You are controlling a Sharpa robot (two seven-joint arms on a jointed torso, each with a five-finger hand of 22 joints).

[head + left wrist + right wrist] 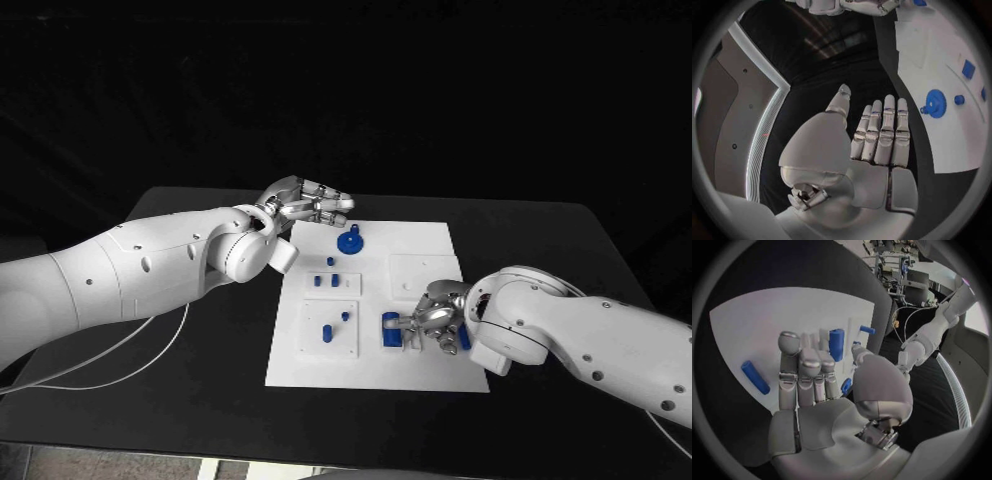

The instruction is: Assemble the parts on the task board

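The white task board (372,352) lies mid-table. A blue gear (349,240) stands near its far edge, with small blue parts (329,281) just below it. My left hand (307,200) hovers at the board's far left corner, fingers straight and holding nothing; its wrist view shows the left hand (876,137) beside the gear (934,103). Over the board's near right part, my right hand (437,315) lies next to a blue block (389,330). In its wrist view the right hand (814,385) has its fingers curled beside a blue cylinder (836,344); a blue bar (756,376) lies beside them.
Two more blue parts (335,326) sit in the board's near left panel. Another blue piece (463,336) lies close beside my right hand. A thin white cable (123,365) runs over the black table at the left.
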